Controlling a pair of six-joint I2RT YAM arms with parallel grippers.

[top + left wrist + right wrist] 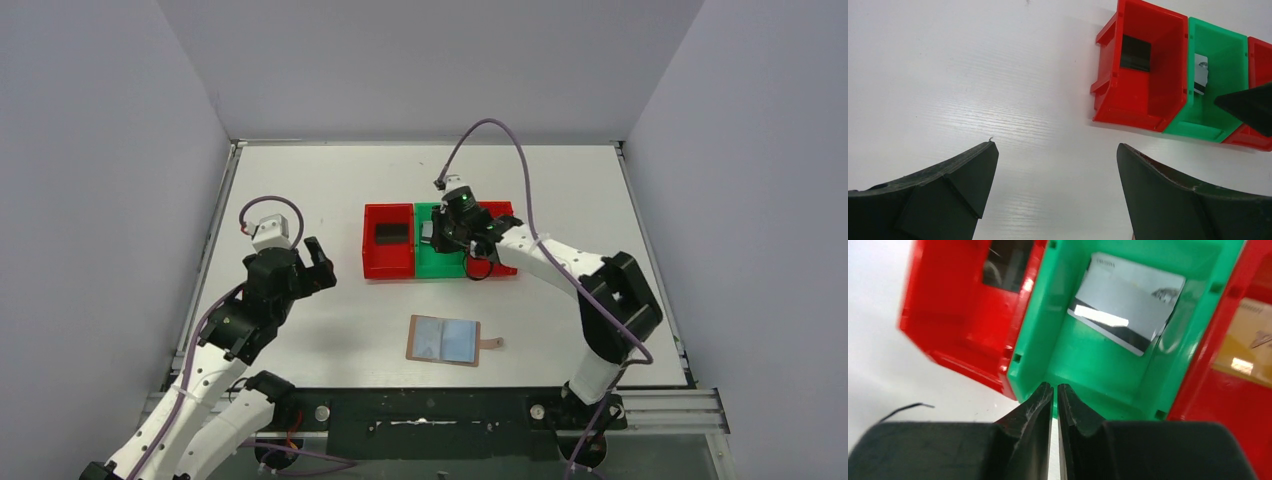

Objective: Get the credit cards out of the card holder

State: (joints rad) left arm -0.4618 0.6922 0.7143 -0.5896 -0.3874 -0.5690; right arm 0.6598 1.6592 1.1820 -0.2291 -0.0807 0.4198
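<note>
My R fingers [1049,400] pinched together, empty, over green bin [1088,370]; L fingers [318,268] spread wide, idle. Binned: black card [391,233], silver card [1128,302], gold card [1248,347]. The card holder [443,340] lies open on surface [300,180], pockets apparently empty, so job looks done.

- A matt, finely ribbed counter [948,75] is seen.
- Glossy plastic is shown by the red bin [1108,85] and green bin [1048,340].
- A shiny, reflective face is shown by the silver-grey card [1128,300].
- The right claw [1055,392] is seen as matt black and scuffed.

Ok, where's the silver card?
Right wrist view: the silver card sits in the green bin, between the red bins, just ahead of the right hand.
</note>
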